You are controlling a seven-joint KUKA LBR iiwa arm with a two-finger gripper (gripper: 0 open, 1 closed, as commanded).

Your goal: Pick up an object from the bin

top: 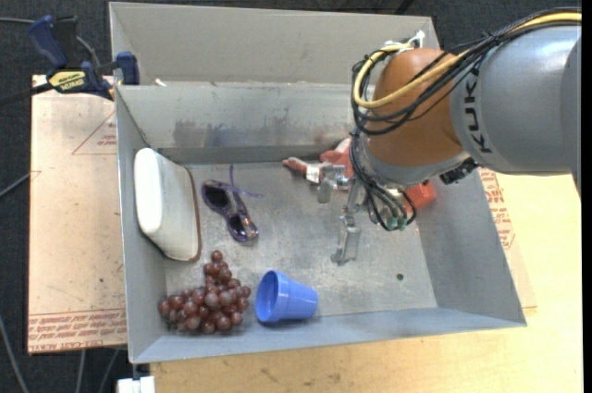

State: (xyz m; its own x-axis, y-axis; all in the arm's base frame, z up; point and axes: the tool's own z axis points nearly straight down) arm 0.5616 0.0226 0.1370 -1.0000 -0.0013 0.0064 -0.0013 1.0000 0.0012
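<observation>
Jaws open with nothing between them — the gripper (344,254) hangs above bare floor in the grey metal bin (462,276), clear of the tipped blue plastic cup (285,299) lying nearby toward the front wall, unpicked.

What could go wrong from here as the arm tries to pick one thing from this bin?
The end effector hangs over bare bin floor, so a grasp here would likely catch nothing. The blue cup lies on its side and may roll if nudged. The arm hides part of a red thing, which it could bump.

bare bin floor (375,289) right of blue cup (285,299)
</observation>
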